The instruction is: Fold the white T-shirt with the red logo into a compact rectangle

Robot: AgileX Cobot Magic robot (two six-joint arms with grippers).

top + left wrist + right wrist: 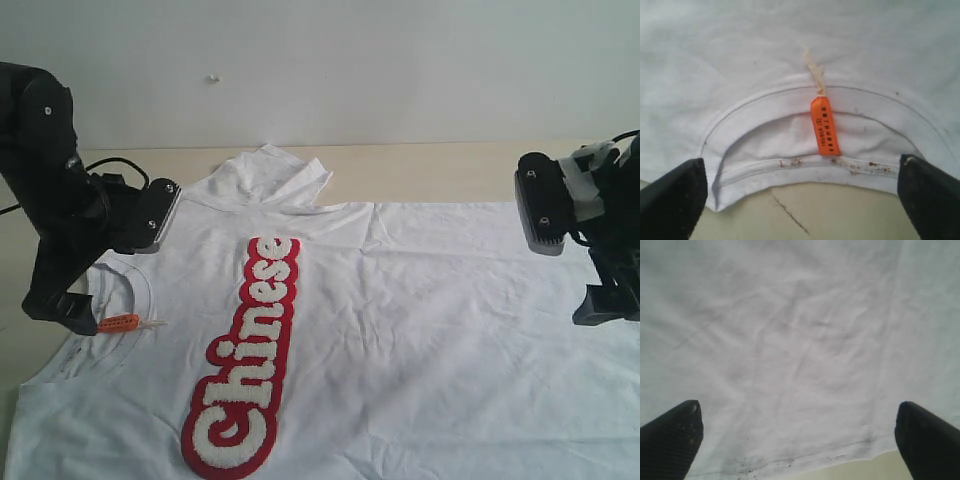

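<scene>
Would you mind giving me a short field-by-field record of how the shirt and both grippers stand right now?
garment: white T-shirt, spread on the table, not yet folded, lightly wrinkled
logo: red logo, face up
far sleeve: sleeve rumpled
collar: collar on the left arm's side, orange neck tag lying across it
left gripper: left gripper open, at the collar, holding nothing
right gripper: right gripper open, at the hem, holding nothing

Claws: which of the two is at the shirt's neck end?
The left claw: the ribbed collar and orange neck tag lie just ahead of it. The right claw is open over only the plain hem.
</scene>
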